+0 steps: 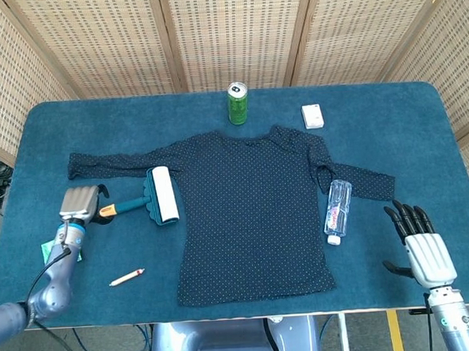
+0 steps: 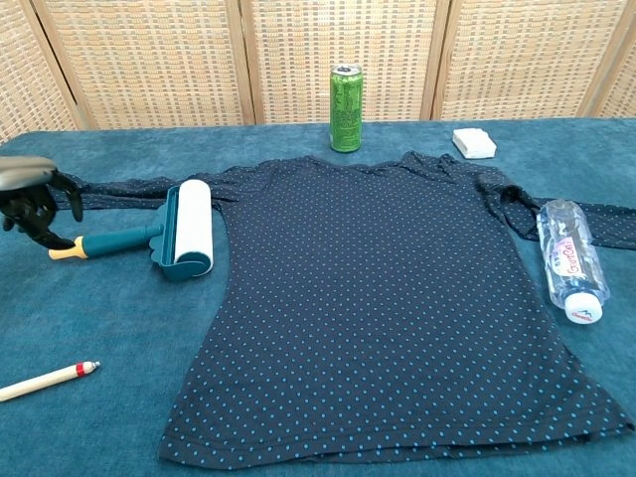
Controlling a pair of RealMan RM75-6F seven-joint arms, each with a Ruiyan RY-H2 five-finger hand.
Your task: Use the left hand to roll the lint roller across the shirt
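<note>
Left hand [image 1: 80, 205]: fingers loosely curled, empty, hovering at the yellow handle tip of the lint roller [image 1: 150, 199]. Roller lay across the shirt [image 1: 252, 210] sleeve's edge. Right hand [image 1: 424, 247]: spread, idle, near table [image 1: 423, 132] corner.

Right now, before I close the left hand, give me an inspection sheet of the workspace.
Surface: blue table cloth, flat.
Job's things: shirt spread flat; lint roller lying at its left edge, handle toward the left hand.
Clutter: green can, white box, water bottle on the sleeve, pencil, green packet.
Hands: left hand at the handle's yellow tip, grip not yet clear; right hand open, resting.
Cables: wire along left forearm.
Surroundings: wicker screens.
</note>
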